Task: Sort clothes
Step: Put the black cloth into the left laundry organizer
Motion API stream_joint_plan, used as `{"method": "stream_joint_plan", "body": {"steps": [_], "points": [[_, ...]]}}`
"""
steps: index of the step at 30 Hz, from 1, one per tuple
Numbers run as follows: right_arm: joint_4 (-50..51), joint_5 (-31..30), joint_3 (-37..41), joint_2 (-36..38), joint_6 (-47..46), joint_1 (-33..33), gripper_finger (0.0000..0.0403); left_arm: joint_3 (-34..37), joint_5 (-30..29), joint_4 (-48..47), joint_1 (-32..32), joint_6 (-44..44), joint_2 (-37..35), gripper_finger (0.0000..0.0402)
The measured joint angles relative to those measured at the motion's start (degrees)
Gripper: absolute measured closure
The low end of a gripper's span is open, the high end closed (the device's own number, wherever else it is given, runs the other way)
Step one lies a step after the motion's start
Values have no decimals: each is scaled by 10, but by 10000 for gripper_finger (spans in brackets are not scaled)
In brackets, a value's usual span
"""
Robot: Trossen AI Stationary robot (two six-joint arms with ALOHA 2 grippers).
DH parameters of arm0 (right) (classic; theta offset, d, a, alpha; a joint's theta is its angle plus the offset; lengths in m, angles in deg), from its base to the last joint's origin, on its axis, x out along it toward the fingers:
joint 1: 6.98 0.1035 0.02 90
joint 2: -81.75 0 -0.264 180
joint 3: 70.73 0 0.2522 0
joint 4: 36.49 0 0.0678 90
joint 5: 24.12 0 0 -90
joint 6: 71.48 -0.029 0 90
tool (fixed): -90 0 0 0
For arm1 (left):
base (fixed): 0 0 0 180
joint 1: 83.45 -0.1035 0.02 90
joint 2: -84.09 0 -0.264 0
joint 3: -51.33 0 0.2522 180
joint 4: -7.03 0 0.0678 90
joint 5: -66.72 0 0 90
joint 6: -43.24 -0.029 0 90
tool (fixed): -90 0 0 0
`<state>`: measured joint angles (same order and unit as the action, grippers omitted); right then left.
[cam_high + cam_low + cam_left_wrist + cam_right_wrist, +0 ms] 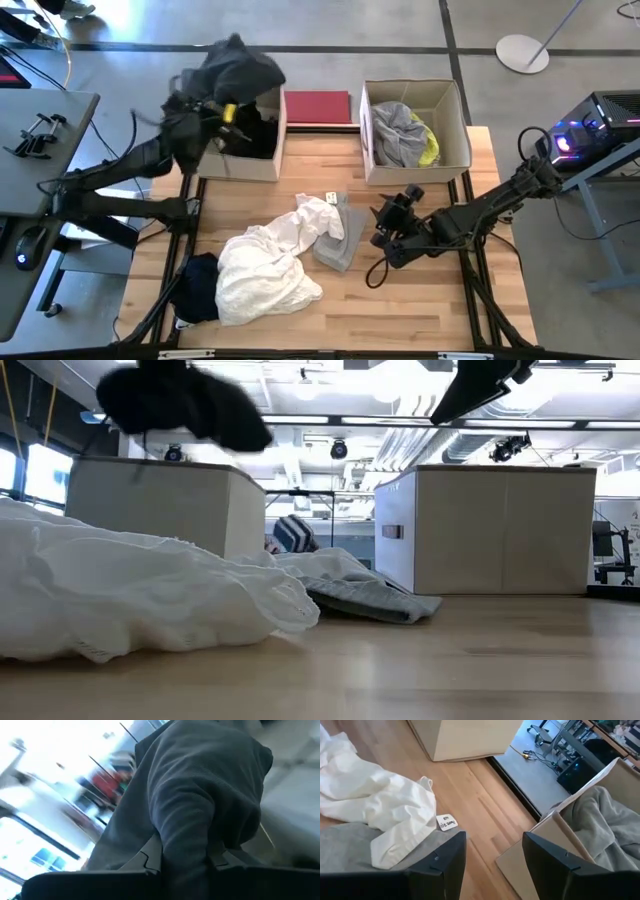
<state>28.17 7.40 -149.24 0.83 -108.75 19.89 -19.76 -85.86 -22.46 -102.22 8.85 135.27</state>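
A crumpled white garment [130, 595] is lying closest to the low camera, spreading over the near part of the wooden table [400, 310], with a dark navy garment [197, 288] touching it at the table's near left edge. Just beyond it a grey garment [338, 240] is lying flat, partly under a white fold; a small white tag [447, 822] beside it is showing writing too small to read. The right gripper [398, 222] is hovering just beside the grey garment, its jaws standing apart and holding nothing. The left gripper [205, 105] is raised over the left box [240, 165], its jaws clamped on a dark grey garment [200, 795] hanging in the air; a black garment [255, 130] is sitting inside that box. The right box [415, 165] is holding a grey garment with yellow [405, 135]. Bare wood is lying open between the white garment and the table's right edge. A flat dark-red rectangle [318, 107] is resting between the boxes.
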Motion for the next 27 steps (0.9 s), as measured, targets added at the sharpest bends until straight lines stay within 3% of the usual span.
{"method": "stream_joint_plan", "body": {"steps": [5, 9, 14, 21, 27], "points": [[-2, 6, 0, 0, -1, 2, 222, -13, 231, -199, -123, 206, 50, 362], [-9, 14, 0, 0, 0, 2, 222, -13, 356, -304, -187, 290, 122, 362], [-19, 14, 0, 0, 1, 2, 222, -18, 470, -349, -240, 301, 230, 362], [-28, 14, 0, 0, 1, 1, 222, -95, 549, -386, -282, 309, 359, 357], [-33, 15, 0, 0, 0, 1, 222, -184, 624, -385, -271, 263, 394, 267]]}}
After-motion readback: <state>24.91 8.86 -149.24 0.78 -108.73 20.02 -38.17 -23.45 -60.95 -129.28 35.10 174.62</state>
